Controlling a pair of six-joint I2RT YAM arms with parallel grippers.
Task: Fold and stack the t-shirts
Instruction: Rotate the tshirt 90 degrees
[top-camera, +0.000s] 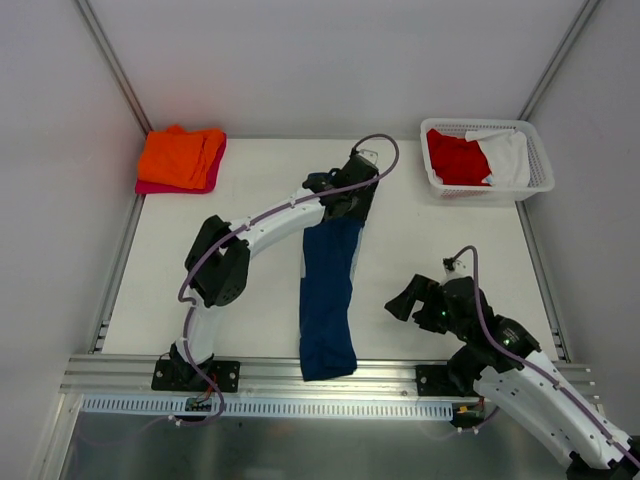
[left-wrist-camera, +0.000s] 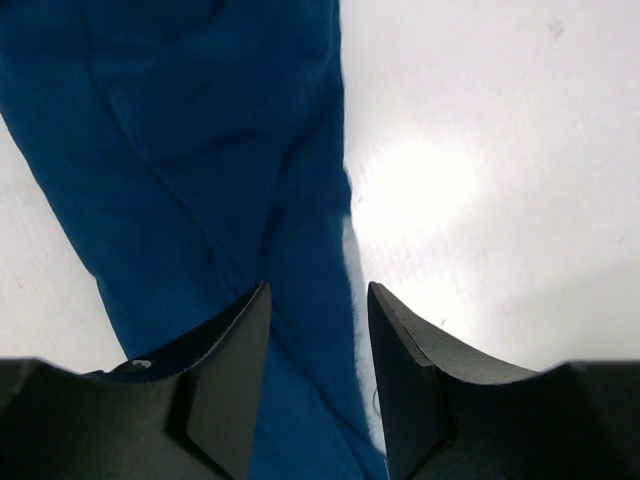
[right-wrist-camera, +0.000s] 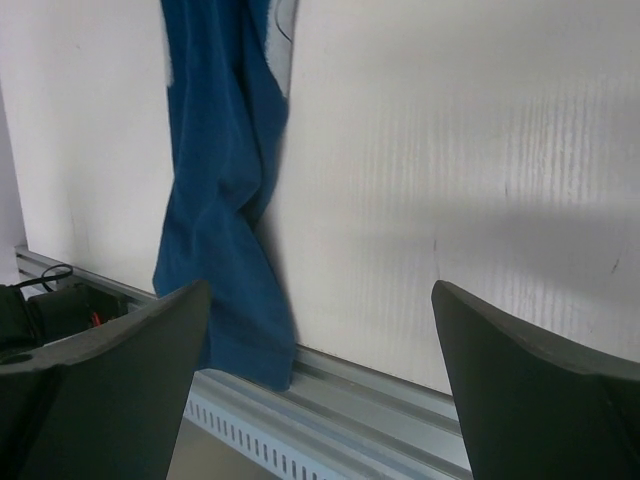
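Partly hidden navy t-shirt (top-camera: 327, 300), far end beneath left pincer (left-wrist-camera: 318, 288)

The left arm (top-camera: 282, 214) and right arm (top-camera: 545, 398) are white with black joints, purple cables (top-camera: 386, 150) and dark wedge-shaped fingers (left-wrist-camera: 228, 385).

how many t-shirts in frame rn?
5: navy down the middle of the table, orange stacked on pink at the far-left corner, red and white in the basket far right. More may be hidden underneath.
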